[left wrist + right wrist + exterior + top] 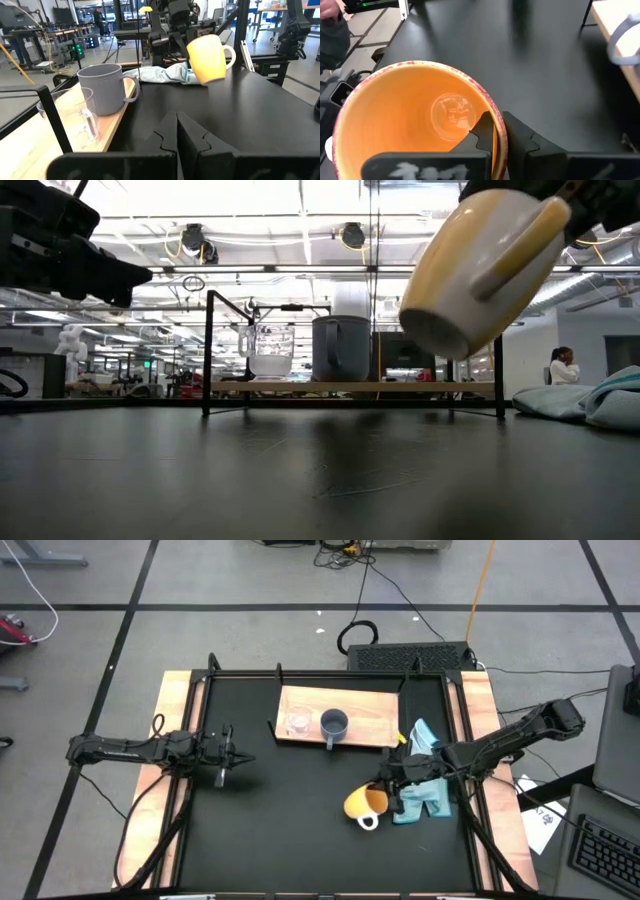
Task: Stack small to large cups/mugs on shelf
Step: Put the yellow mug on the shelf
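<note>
The light-wood shelf (370, 720) lies at the table's far middle. On it the clear glass cup (297, 722) and the blue-grey mug (334, 724) stand upright side by side on their bases. The orange mug (362, 803) with its white handle (368, 823) hangs in the air nearer the front, right of centre, with my right gripper (496, 125) shut on it. My left gripper (235, 755) waits shut at the table's left, level, holding nothing. My right gripper pinches the orange mug's rim (489, 104), one finger inside the mug and one outside its wall. The fingers come from the table's right, slanting down. The mug (480, 270) is lifted clear of the table and tilted, its mouth toward the gripper and its base down and to the left.
A crumpled light-blue cloth (425, 780) lies on the table under my right arm, right of the mug. A black frame with thin uprights (208, 350) borders the table around the shelf. Bare black tabletop (290, 820) spreads between the two arms.
</note>
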